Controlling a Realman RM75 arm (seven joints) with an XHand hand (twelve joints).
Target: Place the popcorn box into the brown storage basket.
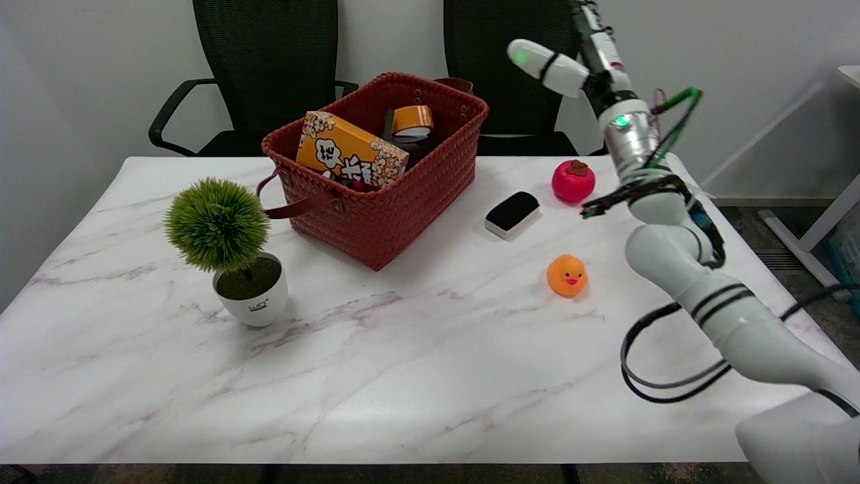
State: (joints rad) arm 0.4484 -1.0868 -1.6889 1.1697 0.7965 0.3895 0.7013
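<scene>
Orange printed popcorn box (351, 158) sits tilted in the brown woven storage basket (403, 202); your hand's in view, open — keep the arm clear.

A woven reddish-brown plastic storage basket (403, 202) holds an orange cardboard popcorn box (349, 156) printed with white popcorn, on a white, grey-veined marble bench (376, 376) beside a round orange rubber duck (566, 275) and a red apple-shaped toy (573, 181)
</scene>
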